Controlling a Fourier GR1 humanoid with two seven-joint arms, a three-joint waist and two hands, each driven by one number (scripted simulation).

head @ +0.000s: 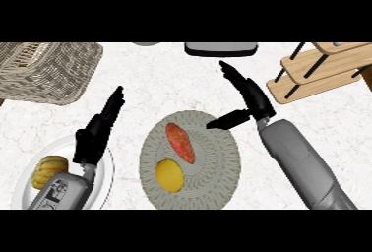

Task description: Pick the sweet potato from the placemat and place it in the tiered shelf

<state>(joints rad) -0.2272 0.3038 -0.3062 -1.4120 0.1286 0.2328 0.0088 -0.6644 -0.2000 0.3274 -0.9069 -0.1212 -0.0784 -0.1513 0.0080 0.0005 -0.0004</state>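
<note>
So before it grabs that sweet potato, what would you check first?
1. Sweet potato lies on the placemat, nothing on top of it: ok.
2. Right hand open, holding nothing: ok.
3. Right hand is over the sweet potato: not ok, it sits to the upper right of it.
4. Yellow fruit lies close below the sweet potato and could be nudged: cannot tell.
5. Tiered shelf boards bare where visible: ok.
6. Left hand, over the plate, clear of the placemat: ok.

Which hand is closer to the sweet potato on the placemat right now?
Right. The right hand hovers just up and right of the sweet potato, thumb nearly over it. The left hand sits farther off, over the plate.
</note>
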